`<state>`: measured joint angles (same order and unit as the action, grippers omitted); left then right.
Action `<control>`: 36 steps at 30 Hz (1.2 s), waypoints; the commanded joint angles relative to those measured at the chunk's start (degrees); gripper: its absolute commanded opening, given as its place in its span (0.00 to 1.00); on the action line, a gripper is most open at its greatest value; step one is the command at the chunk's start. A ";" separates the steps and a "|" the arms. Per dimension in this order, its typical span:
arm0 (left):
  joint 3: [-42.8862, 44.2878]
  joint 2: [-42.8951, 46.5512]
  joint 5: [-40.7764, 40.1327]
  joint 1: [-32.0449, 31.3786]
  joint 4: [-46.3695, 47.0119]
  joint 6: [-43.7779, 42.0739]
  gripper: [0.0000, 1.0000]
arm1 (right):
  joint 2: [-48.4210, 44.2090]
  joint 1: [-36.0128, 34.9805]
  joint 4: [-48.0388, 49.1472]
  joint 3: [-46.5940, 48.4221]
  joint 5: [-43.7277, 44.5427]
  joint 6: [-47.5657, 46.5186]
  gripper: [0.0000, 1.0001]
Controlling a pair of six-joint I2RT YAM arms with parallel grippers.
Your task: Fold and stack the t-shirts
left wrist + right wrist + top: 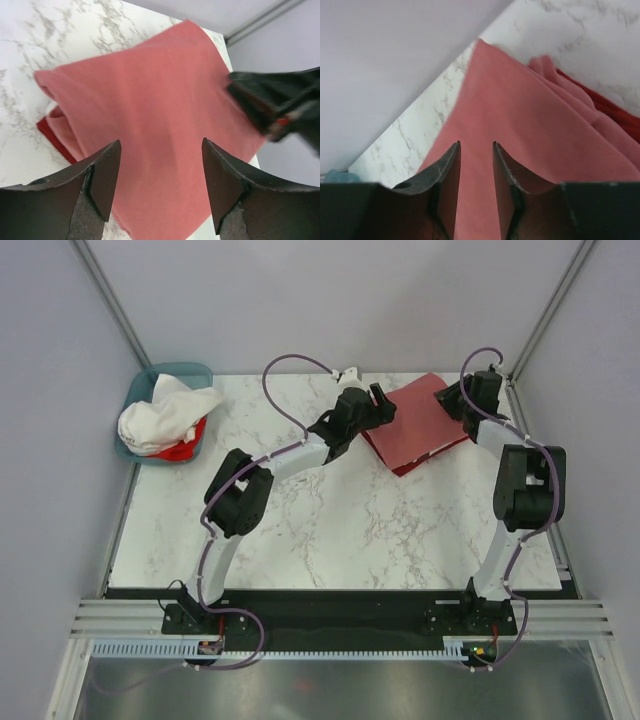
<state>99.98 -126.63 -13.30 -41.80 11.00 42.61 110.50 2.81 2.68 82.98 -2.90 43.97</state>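
Jaws wide on left gripper (161,145), narrow on right gripper (476,146), above salmon t-shirt (150,85).

Dark red shirt (50,135) is mostly buried under the salmon t-shirt (420,425), with just a thin edge poking out. From the top, the left gripper (378,398) and right gripper (455,400) cover that t-shirt's left and right corners. In the left wrist view the right gripper is blurred (can't tell if it's pinching cloth). The basket (135,400) is mostly hidden under a heaped white shirt (165,410).
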 commanded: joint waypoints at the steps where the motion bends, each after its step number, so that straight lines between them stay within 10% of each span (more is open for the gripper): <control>1: 2.22 -2.20 6.18 -0.39 3.23 -0.94 0.72 | 5.15 4.04 26.66 -10.61 -15.63 12.79 0.37; 10: 14.01 -15.93 13.12 5.06 -5.12 8.36 0.65 | 19.67 7.30 39.42 -9.07 -21.80 18.26 0.33; 25: 4.00 -1.35 9.17 5.15 -3.10 0.54 0.71 | -2.30 0.98 33.17 -16.88 -22.05 12.37 0.43; 36: -10.50 10.96 13.12 11.04 -1.43 4.67 0.77 | 11.55 -1.31 51.20 -26.56 -22.24 21.77 0.43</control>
<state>91.96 -119.63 -0.99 -32.27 7.66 46.02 116.05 0.78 45.98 56.64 -24.80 61.84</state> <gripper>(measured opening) 0.763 0.427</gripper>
